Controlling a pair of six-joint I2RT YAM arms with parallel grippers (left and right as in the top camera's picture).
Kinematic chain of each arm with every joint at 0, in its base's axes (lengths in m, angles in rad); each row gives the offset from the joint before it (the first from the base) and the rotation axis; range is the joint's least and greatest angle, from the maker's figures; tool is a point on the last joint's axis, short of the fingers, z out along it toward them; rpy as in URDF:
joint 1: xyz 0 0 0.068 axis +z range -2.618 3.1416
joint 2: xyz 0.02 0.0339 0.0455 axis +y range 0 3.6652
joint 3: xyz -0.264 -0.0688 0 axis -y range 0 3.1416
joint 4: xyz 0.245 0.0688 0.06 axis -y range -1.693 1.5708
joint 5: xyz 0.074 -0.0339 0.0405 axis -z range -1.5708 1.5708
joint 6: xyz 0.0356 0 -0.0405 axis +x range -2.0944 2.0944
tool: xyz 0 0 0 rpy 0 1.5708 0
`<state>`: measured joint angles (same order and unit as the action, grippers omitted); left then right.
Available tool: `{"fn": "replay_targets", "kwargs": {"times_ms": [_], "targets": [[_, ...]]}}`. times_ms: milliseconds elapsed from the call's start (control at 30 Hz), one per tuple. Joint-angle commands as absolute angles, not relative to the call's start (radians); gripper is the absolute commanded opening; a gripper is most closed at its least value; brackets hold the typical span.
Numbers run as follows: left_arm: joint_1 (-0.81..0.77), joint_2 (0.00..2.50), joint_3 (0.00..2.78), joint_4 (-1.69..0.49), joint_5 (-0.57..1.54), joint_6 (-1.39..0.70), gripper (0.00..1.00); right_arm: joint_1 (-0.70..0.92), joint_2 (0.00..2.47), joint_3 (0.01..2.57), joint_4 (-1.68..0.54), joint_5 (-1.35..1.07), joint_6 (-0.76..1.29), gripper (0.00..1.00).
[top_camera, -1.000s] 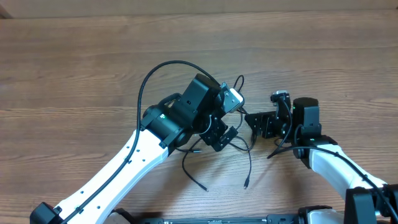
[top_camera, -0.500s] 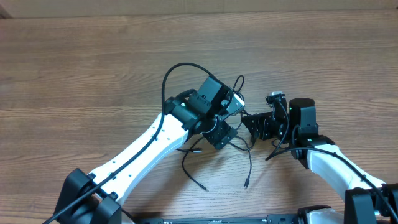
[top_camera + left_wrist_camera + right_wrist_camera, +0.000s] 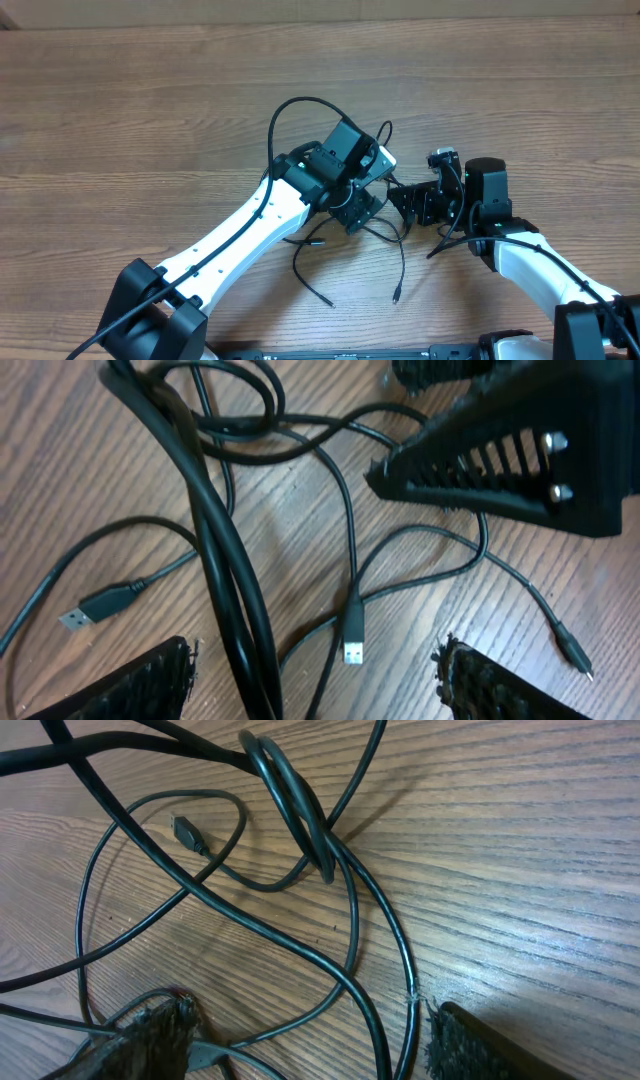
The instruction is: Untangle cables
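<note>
**A:** Entry one, left arm [image 3: 240,235]?

**B:** White links, black joints. It runs from the near left corner diagonally to the centre. The wrist is tipped downward. The left end effector [image 3: 360,210] has its jaws spread wide, and its pads [image 3: 160,680] are clamped on nothing.

**A:** Entry two, right arm [image 3: 530,265]?

**B:** It comes in from the near right corner, bent at the elbow, with the forearm turned leftward. The right end effector [image 3: 412,203] is low with its jaws parted, and its pads [image 3: 150,1030] grip nothing.

**A:** Spacing?

**B:** The two end effectors are just beside each other, tips facing.
</note>
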<state>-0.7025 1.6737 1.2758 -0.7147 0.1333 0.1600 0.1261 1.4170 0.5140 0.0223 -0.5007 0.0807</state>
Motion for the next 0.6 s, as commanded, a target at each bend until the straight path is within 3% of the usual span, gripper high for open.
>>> {"fn": "replay_targets", "kwargs": {"times_ms": [0,167,300,333,400,433,567], "targets": [[-0.699,1.678,1.28,-0.699,0.123,0.153,0.82,0.13,1.449,0.524,0.025,-0.51,0.065,0.77],[-0.699,1.678,1.28,-0.699,0.123,0.153,0.81,0.13,1.506,0.524,0.031,-0.518,0.043,0.74],[-0.699,1.678,1.28,-0.698,0.123,0.153,0.79,0.13,1.512,0.524,0.036,-0.527,0.043,0.59],[-0.699,1.678,1.28,-0.698,0.123,0.153,0.77,0.13,1.512,0.524,0.04,-0.533,0.043,0.51],[-0.698,1.678,1.28,-0.698,0.123,0.153,0.69,0.13,1.512,0.524,0.044,-0.536,0.043,0.18],[-0.698,1.678,1.28,-0.698,0.123,0.154,0.66,0.13,1.512,0.524,0.044,-0.536,0.043,0.07],[-0.694,1.678,1.28,-0.699,0.121,0.153,0.27,0.13,1.512,0.524,0.044,-0.549,0.044,0.04]]}}
